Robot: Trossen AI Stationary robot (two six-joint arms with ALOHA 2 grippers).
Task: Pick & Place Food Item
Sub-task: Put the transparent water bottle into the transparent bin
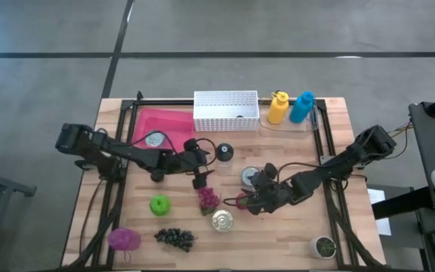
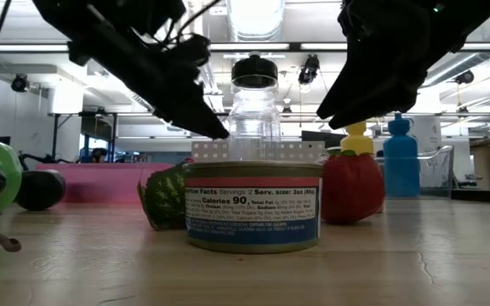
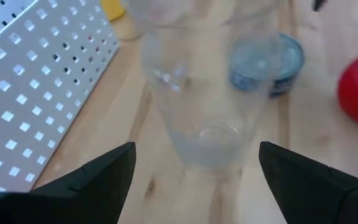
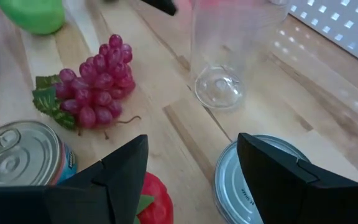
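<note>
While upright, strawberry (image 4: 155, 200) sits under right gripper (image 4: 191, 168).

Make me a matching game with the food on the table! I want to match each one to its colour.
Things:
1. apple
2. bunch of grapes beside the clear jar
3. strawberry
4. grapes at the table's front edge

Colours:
A. red
B. dark, nearly black
C. green
D. purple-red

Pairs: 1-C, 2-D, 3-A, 4-B
</note>
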